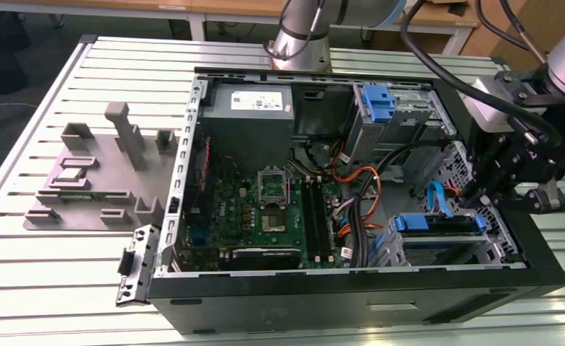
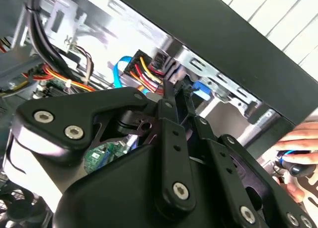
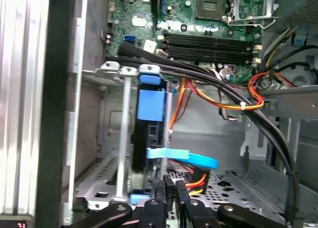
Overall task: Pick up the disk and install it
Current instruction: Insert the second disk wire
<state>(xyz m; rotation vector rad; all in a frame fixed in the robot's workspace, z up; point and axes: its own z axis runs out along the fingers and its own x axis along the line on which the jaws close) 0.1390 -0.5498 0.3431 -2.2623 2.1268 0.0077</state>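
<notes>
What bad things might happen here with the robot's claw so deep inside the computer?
The gripper sits right by the disk in its cage, among loose cables; it might snag the flat blue cable or tug a plug loose. A person's hand is close to the arm in the second wrist view, so it might get bumped.

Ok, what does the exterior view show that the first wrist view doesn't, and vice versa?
Exterior view, not the wrist: grey fixture on the table, power supply, arm. First wrist view, not the exterior: red-yellow plug beside the end effector. Both: motherboard, disk in its cage, end effector near it.
</notes>
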